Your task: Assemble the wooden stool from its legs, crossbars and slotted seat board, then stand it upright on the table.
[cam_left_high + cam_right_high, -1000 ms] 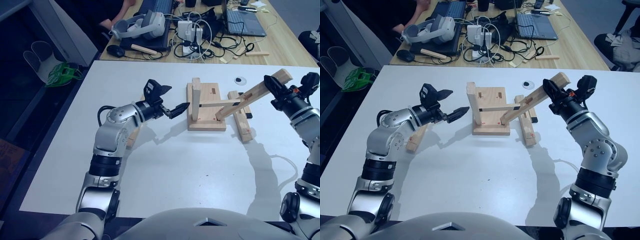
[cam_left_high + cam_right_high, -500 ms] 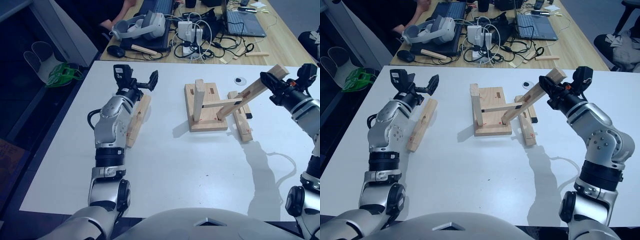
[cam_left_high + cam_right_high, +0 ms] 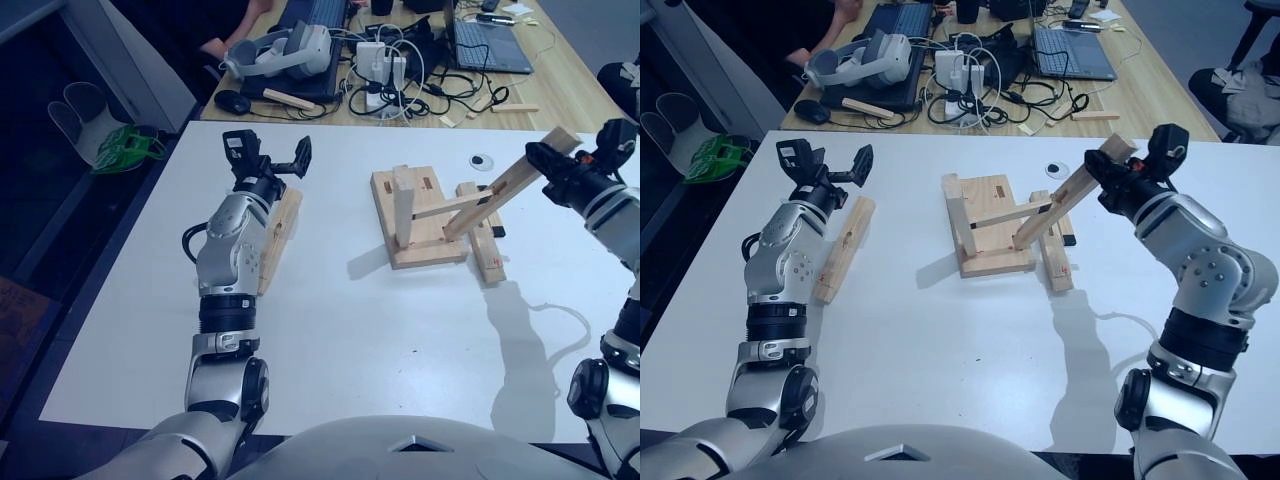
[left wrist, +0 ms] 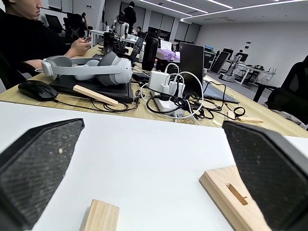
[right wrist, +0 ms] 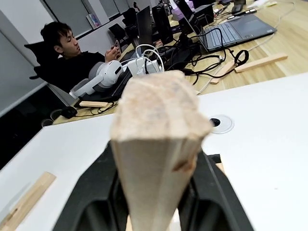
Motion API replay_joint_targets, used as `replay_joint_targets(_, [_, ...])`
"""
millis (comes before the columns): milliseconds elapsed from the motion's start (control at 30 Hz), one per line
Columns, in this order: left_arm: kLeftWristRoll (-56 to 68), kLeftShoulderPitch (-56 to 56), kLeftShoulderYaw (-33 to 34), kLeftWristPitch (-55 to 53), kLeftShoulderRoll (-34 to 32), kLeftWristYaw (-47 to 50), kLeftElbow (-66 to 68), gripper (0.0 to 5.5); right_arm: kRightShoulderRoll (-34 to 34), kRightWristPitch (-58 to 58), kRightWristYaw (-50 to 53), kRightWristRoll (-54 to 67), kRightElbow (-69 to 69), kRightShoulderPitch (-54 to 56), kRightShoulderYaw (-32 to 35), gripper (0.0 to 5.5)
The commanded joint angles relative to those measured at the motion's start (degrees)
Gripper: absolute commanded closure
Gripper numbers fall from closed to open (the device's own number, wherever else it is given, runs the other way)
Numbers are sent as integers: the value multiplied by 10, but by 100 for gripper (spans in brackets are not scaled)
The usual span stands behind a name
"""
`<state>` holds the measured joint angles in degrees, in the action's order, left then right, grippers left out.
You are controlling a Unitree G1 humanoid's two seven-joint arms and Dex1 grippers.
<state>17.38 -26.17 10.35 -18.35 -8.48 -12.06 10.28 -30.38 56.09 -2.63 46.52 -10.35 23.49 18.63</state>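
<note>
The right gripper [image 3: 1110, 172] is shut tight on the top end of a tilted wooden leg [image 3: 1065, 198]. The low end of this leg meets the seat board [image 3: 992, 264], which lies on the table [image 3: 940, 340]. A thin crossbar [image 3: 1005, 214] joins it to a second leg [image 3: 958, 212] standing on the board. The wood looks stiff and light, but the joints may be loose, so push gently. The left gripper [image 3: 827, 165] is wide open, up above the far end of a loose leg [image 3: 843, 250] lying on the table. I think its middle is the best place to grab.
</note>
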Motion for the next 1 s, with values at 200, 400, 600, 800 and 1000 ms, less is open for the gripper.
replay_joint_targets(200, [-6, -3, -12, 8, 1, 0, 8, 10, -22, -57, -60, -115, 27, -78, -99, 447])
replay_joint_targets(400, [-5, -4, -15, 4, -1, -2, 6, 10, -19, -152, -136, -141, 138, -124, -92, 446])
replay_joint_targets(600, [-5, -8, -18, -3, -7, -9, 10, 10, -10, -168, -162, -125, 180, -107, -76, 409])
replay_joint_targets(800, [-6, -9, -19, -8, -9, -12, 11, 10, -9, -143, -165, -128, 172, -94, -85, 330])
replay_joint_targets(1000, [-2, -12, -17, -17, -9, -14, 15, 10, -9, -140, -164, -145, 167, -93, -97, 225])
